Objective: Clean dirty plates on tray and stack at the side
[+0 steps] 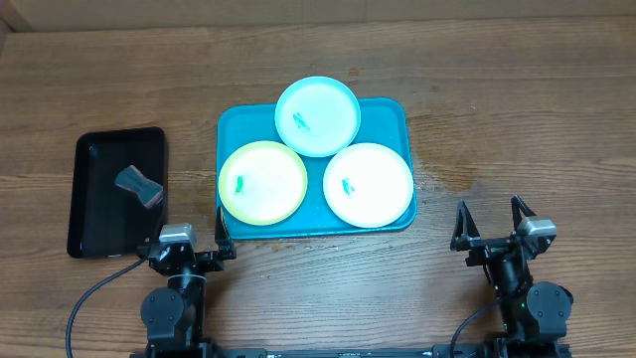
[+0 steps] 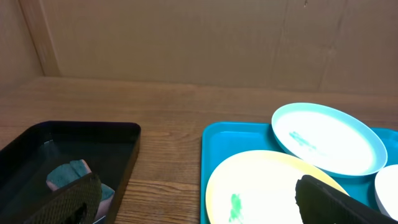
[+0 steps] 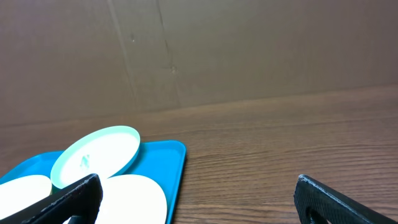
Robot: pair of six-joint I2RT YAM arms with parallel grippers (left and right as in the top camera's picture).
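The teal-blue tray (image 1: pixel 393 111) lies at the table's middle with three plates on it. The pale cyan plate (image 1: pixel 318 115) is at the back and rests on the other two. The yellow-green plate (image 1: pixel 262 183) is front left, the white plate (image 1: pixel 369 184) front right. Each has a small green smear. My left gripper (image 1: pixel 191 242) is open and empty near the tray's front left corner. My right gripper (image 1: pixel 491 224) is open and empty, right of the tray. The tray (image 2: pixel 214 155), yellow-green plate (image 2: pixel 261 186) and cyan plate (image 2: pixel 329 138) show in the left wrist view.
A black tray (image 1: pixel 94 159) at the left holds a grey sponge (image 1: pixel 139 185); both show in the left wrist view, the tray (image 2: pixel 74 134) and the sponge (image 2: pixel 68 174). A cardboard wall stands behind the table. Bare wood (image 1: pixel 517 139) lies right of the teal tray.
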